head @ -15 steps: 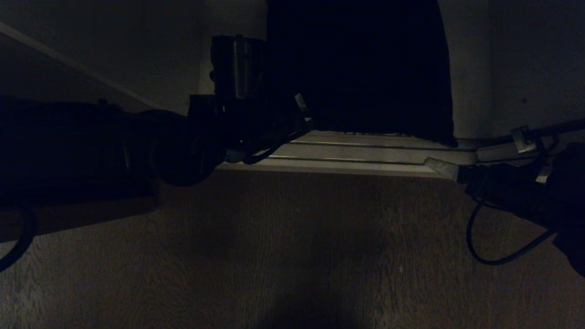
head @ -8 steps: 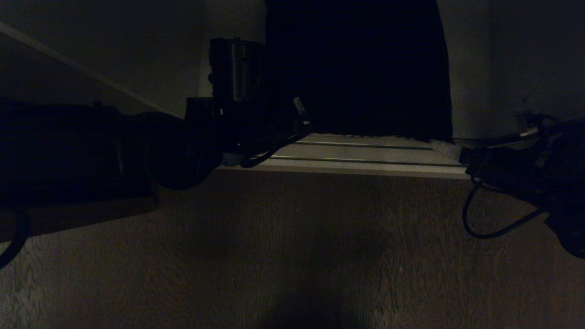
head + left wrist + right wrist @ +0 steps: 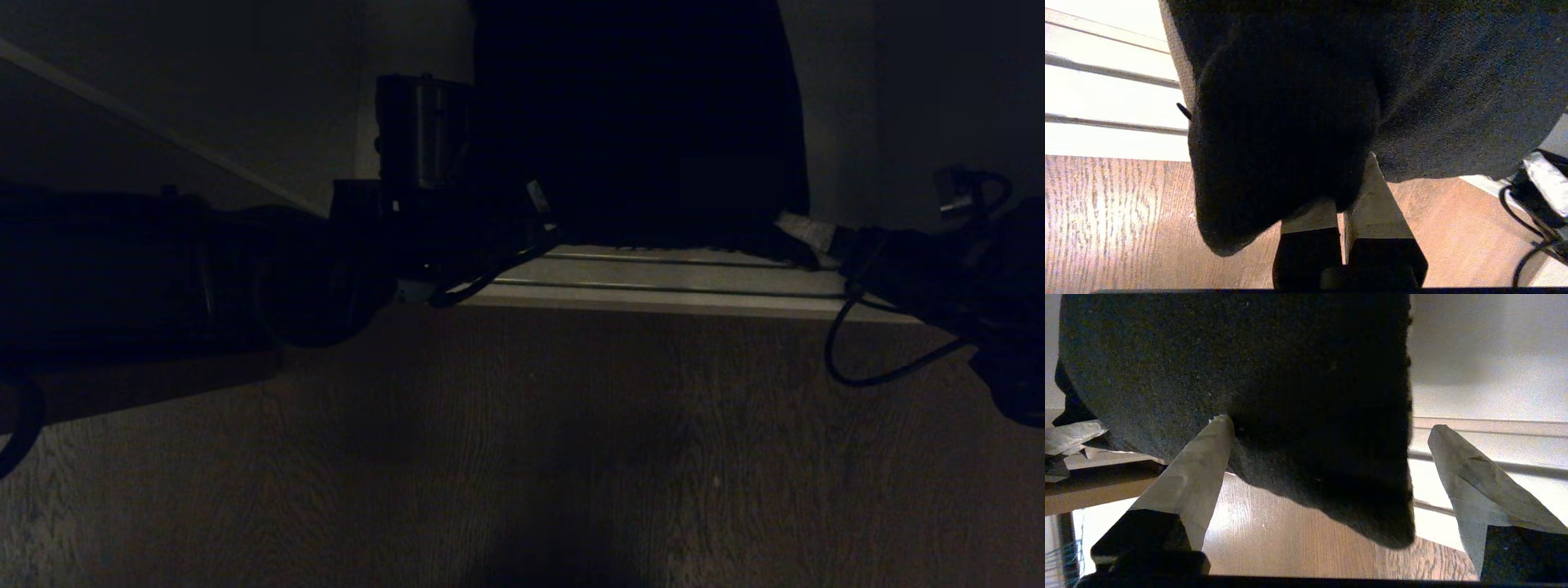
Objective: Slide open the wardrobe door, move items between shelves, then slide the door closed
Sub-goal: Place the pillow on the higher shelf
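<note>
A black garment (image 3: 637, 122) hangs in the wardrobe opening, its lower edge over the off-white bottom board (image 3: 653, 273) with two rails. My left gripper (image 3: 1349, 179) is shut on a fold of the black garment (image 3: 1290, 122); in the head view it sits at the cloth's left edge (image 3: 522, 216). My right gripper (image 3: 1329, 424) stands open with the lower right corner of the garment (image 3: 1331, 477) between its fingers (image 3: 1200, 473). Its pale fingertip (image 3: 804, 230) shows at that corner. A panel with a thin light edge at the upper left looks like the sliding wardrobe door (image 3: 98, 139).
Brown wood-grain floor (image 3: 522, 449) fills the foreground below the sill. Off-white wardrobe walls (image 3: 841, 122) stand behind and beside the garment. A black cable (image 3: 865, 367) loops under the right arm. The left arm's dark bulk (image 3: 163, 269) covers the left side.
The right arm has risen and swung in, bringing its open fingers up to the garment's lower right corner. The left arm and the garment have hardly moved.
</note>
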{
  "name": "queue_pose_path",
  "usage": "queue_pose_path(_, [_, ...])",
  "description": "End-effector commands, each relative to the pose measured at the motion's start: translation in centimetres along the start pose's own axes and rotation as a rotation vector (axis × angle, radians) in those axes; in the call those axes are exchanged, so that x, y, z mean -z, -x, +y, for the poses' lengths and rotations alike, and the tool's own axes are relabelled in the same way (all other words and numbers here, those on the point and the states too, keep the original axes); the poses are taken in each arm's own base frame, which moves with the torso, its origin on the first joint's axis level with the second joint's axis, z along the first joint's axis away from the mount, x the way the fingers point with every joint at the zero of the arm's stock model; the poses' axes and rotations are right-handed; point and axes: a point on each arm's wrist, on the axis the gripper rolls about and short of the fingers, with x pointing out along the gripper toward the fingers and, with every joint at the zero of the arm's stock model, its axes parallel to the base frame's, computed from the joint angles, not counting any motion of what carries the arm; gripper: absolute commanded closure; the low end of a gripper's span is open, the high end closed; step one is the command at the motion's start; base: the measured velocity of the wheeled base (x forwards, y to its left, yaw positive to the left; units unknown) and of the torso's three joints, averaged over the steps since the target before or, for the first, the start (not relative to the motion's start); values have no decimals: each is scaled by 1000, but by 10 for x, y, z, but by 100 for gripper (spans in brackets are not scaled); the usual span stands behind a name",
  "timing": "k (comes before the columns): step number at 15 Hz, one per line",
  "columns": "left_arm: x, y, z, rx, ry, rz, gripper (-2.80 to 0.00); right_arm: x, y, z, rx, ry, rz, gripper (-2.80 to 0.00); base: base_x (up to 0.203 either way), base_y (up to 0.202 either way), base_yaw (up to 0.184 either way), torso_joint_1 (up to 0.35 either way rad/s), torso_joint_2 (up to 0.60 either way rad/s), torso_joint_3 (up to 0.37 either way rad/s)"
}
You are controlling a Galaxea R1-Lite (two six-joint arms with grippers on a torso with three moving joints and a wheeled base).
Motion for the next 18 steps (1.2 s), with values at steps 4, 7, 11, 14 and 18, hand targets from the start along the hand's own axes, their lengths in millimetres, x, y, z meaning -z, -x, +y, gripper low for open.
queue_pose_path(4, [0,0,-5,13,4,-3,0,2,-2,-2,-18,-6,13,-280,0,0,0,0,0,0])
queue_pose_path(7, [2,0,-4,11,3,1,0,6,-3,-4,-17,-15,21,-280,0,0,0,0,0,0])
queue_pose_path(11, [4,-2,-2,6,2,7,0,7,-5,-2,-20,-18,26,0,0,0,0,0,0,0])
queue_pose_path(14, [4,-2,-2,4,1,7,0,6,-3,1,-26,-13,23,0,0,0,0,0,0,0])
queue_pose_path(18, [6,-2,-1,-3,-2,17,0,9,2,13,-43,-21,37,0,0,0,0,0,0,0])
